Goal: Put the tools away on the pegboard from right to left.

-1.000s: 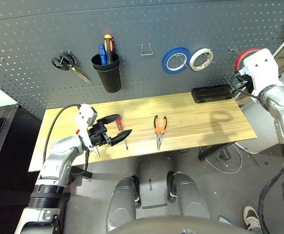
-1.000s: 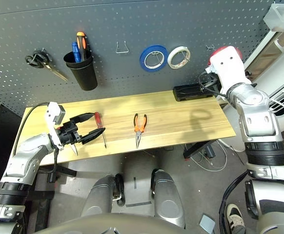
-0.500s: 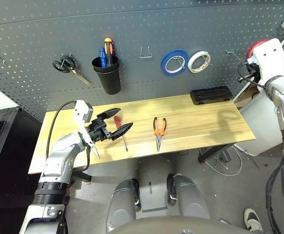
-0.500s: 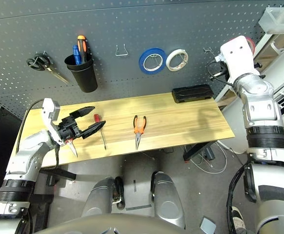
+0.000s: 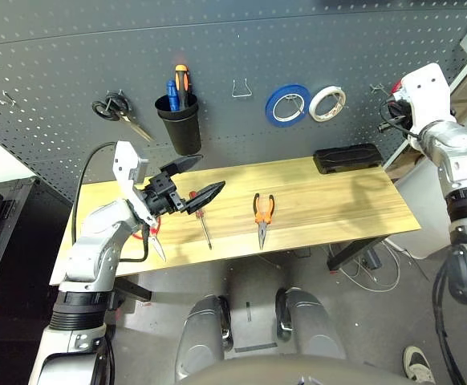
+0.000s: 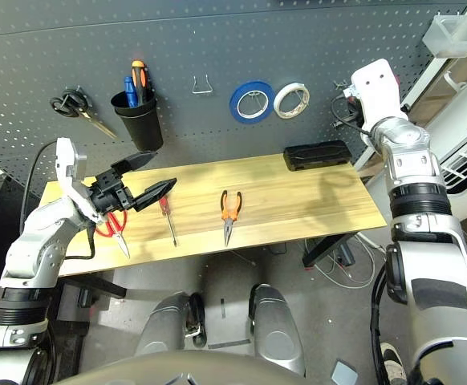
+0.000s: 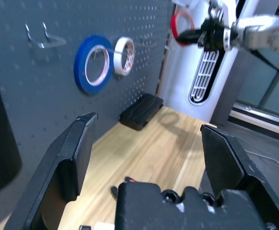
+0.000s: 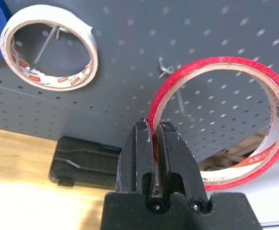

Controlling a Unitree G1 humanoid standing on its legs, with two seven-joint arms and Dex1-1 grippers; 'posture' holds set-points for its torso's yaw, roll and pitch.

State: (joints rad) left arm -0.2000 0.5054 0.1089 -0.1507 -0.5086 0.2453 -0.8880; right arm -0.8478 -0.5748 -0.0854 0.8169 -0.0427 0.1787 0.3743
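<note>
Red tape ring sits pinched by its rim in our right tool, held up at the pegboard with its opening close to the bare metal hook beside the white tape roll. Our left tool hangs empty, spread wide above the desk. We judge the thin ring could twist in so narrow a grip, so the hook might catch the rim rather than enter the hole, and the ring would drop. On the pale wooden desk lie the pliers, screwdriver and red scissors. Cables trail on the grey floor.
</note>
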